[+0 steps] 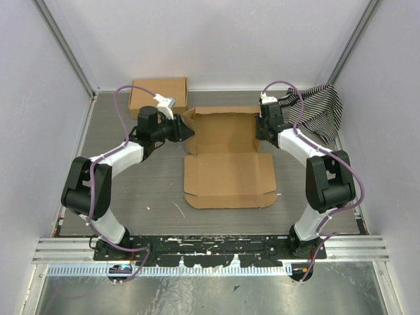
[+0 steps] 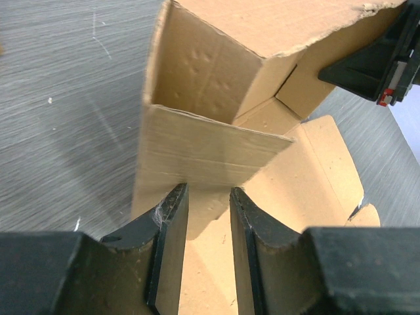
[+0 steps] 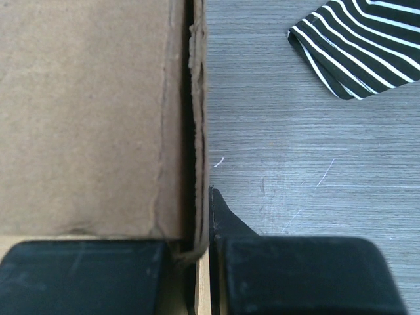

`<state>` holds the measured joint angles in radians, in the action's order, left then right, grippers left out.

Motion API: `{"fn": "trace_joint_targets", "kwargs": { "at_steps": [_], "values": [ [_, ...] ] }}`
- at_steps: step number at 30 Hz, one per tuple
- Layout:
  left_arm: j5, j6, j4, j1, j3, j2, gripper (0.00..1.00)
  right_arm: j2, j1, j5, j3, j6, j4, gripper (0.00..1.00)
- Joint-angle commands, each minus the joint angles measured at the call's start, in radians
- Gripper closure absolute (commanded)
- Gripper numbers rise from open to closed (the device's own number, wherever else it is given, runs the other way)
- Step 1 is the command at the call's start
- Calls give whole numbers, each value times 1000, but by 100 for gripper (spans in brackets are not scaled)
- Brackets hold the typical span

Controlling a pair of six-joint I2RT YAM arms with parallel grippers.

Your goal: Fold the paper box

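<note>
The paper box (image 1: pixel 228 172) lies mid-table, brown cardboard with its far half raised into walls and its near panel flat. My left gripper (image 1: pixel 188 131) is at the box's left wall (image 2: pixel 197 147), jaws open, the fingertips (image 2: pixel 172 213) just short of the wall's lower edge and nothing between them. My right gripper (image 1: pixel 260 126) is shut on the doubled right wall (image 3: pixel 195 131), with one finger (image 3: pixel 223 213) outside it and the other partly hidden behind cardboard. The right gripper (image 2: pixel 375 65) also shows across the box in the left wrist view.
A second, closed cardboard box (image 1: pixel 157 94) sits at the back left. A black-and-white striped cloth (image 1: pixel 321 111) lies bunched at the back right, close to the right arm (image 3: pixel 357 39). Walls enclose the table on three sides.
</note>
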<state>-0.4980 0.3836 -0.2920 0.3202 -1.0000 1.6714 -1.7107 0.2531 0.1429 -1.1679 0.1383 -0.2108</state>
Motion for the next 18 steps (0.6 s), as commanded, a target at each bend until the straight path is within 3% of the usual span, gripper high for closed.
{"fn": "trace_joint_targets", "kwargs": {
  "at_steps": [1,18],
  "values": [
    [29,-15,-19,24,-17,12,62,51,-2,-38,9,23,37,96],
    [145,-61,19,63,-98,43,71,97,-1,-76,57,25,62,95]
  ]
}}
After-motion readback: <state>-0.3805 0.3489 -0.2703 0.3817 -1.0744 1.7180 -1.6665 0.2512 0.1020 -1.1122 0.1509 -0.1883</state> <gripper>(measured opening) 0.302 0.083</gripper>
